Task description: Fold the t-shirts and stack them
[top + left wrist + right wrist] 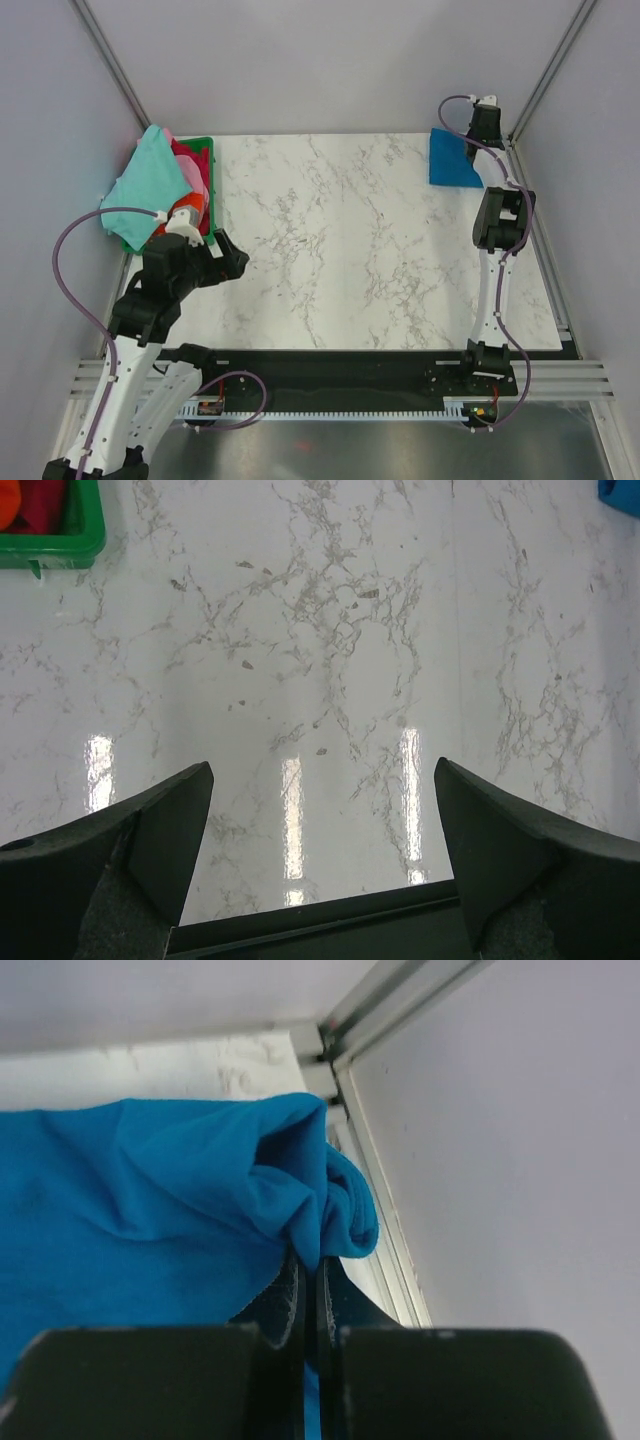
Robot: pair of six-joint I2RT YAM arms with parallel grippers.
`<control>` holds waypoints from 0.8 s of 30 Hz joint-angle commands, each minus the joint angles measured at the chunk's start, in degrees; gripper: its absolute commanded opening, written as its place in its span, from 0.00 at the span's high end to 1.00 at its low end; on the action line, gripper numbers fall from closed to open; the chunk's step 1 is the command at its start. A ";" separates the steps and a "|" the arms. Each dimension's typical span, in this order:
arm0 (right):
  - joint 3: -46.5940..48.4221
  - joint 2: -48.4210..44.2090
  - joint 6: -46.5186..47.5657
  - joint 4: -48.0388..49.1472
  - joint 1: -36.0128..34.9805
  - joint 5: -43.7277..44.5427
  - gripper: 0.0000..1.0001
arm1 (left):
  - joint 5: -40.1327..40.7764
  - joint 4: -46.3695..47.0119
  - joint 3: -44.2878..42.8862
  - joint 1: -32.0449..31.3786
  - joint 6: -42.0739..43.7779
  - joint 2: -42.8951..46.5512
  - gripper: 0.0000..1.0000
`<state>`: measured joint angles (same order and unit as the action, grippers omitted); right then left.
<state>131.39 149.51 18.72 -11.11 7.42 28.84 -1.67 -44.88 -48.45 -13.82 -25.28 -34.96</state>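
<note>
Right end effector (310, 1285) is clamping shut on a bunched edge of the blue t-shirt (150, 1200), which is lying at the worktop's (380, 250) far right corner. Left end effector (322, 768) is hovering wide open, empty; remaining t-shirts (150, 180) are sitting in the basket (203, 143) just beyond it, left arm nearer.

- Top external: fixed high behind the near edge, looking down and forward over the white marble-patterned counter (350, 250).
- Left wrist: well above the counter, facing across it. Corner of the green plastic basket (60, 540) at top left, shared with the top view.
- Right wrist: very close on the bright blue cloth t-shirt (150, 1210) in the far right corner, also in the top view.
</note>
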 commanded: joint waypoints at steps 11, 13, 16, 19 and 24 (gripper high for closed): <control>5.28 5.71 -4.36 28.69 3.30 4.74 0.02 | -2.28 2.26 0.11 1.61 -0.30 -0.28 0.00; 5.02 3.60 -8.15 28.26 3.65 3.42 0.02 | -2.20 2.26 0.02 1.61 -0.30 -0.20 0.00; 2.04 -1.75 -11.51 27.90 3.22 2.10 0.02 | -2.28 2.26 0.11 1.70 -0.30 -0.46 0.00; -5.86 -10.36 -14.58 28.60 1.81 -2.45 0.02 | -2.20 2.26 0.02 1.87 -0.39 0.07 0.00; -25.20 -23.80 -35.12 28.78 1.81 -21.90 0.02 | -2.28 2.34 0.11 3.80 -0.30 1.38 0.00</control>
<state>111.92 135.44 -2.09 13.76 9.67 21.89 -3.25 -44.58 -48.34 -11.22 -25.28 -34.61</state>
